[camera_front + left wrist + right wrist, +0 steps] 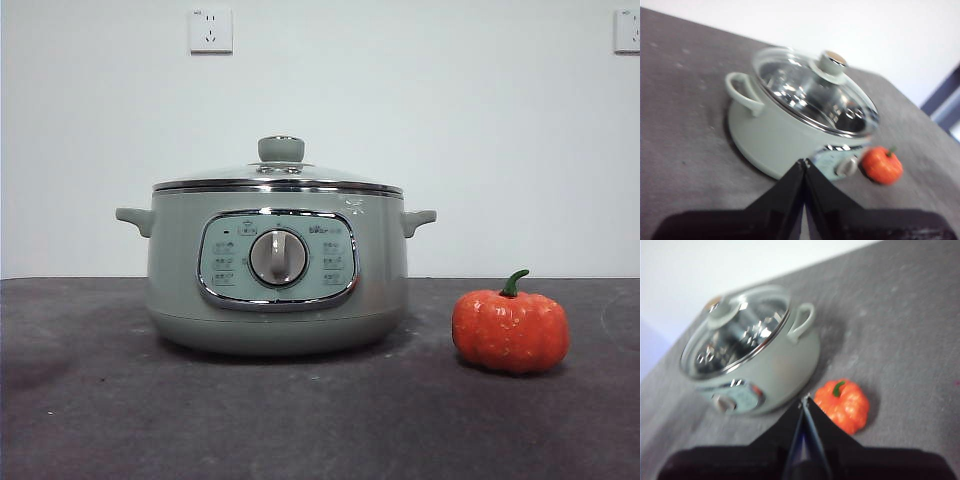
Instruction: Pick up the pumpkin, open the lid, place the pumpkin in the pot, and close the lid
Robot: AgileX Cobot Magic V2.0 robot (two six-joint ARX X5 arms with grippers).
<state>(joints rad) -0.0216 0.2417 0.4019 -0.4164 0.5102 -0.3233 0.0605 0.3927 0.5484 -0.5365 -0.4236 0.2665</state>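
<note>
Front view shows the pumpkin [510, 332] upright on the dark tabletop [90, 400], just beside the pot [277, 262], whose lid [279, 172] sits closed on top. Both the left tool [804, 162] and right tool [806, 399] hang above, jaws pressed together, holding nothing.

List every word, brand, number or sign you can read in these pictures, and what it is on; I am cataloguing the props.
Nothing can be quoted with confidence.
Pot front panel: a small brand mark right of the dial, too small to read.
Front panel: rows of small icons and labels on both sides of the dial, too small to read.
Lid, pumpkin, wall sockets: no readable text.
Both wrist views: panel too blurred.
</note>
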